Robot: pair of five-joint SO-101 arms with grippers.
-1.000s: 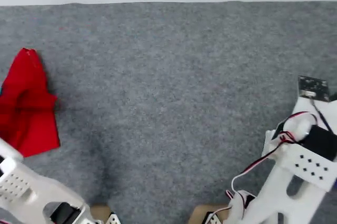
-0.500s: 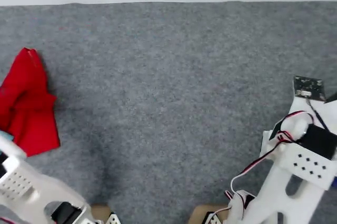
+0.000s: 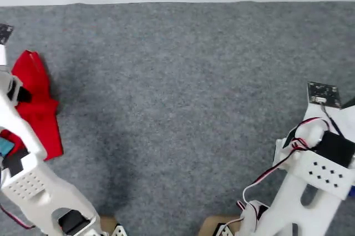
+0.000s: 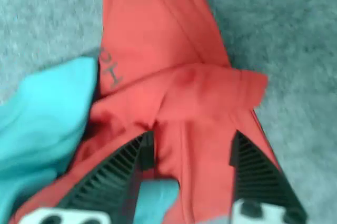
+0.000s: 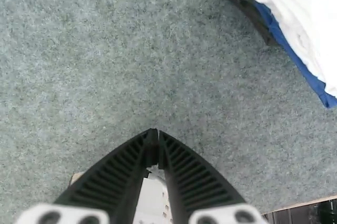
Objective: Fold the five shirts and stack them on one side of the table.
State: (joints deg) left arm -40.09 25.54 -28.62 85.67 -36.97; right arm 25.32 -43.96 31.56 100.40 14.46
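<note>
Snagging the teal shirt (image 4: 47, 113): the likeliest slip, in my judgement. It touches the red shirt (image 4: 179, 71), is partly tucked under it and sits just beside one jaw. A closing pinch could take both garments and drag them over the worktop (image 3: 194, 80) together.
Thin pinch: the jaws bracket a raised ridge of red cloth. Catching only that top fold could let the rest sag, unroll or slide out on a lift.
Jaws of the left gripper (image 4: 192, 139): apart, straddling the ridge, low over the red shirt at the worktop's left edge.
Jaws of the right gripper (image 5: 157, 135): together, holding nothing, over bare grey felt on the worktop's right side.
Red shirt, place: crumpled at the worktop's left edge, partly hidden by the left arm (image 3: 25, 136).
Red shirt, long axis: runs from the worktop's near edge toward its far edge, leaning slightly. The narrow tip points to the far edge, and the wider bunched end lies toward the near edge.
Nearby white cloth (image 5: 295, 13): lies on a blue cloth (image 5: 324, 96) at the worktop's right side, near the right gripper but apart from it. A wide swing there could disturb the pile.
</note>
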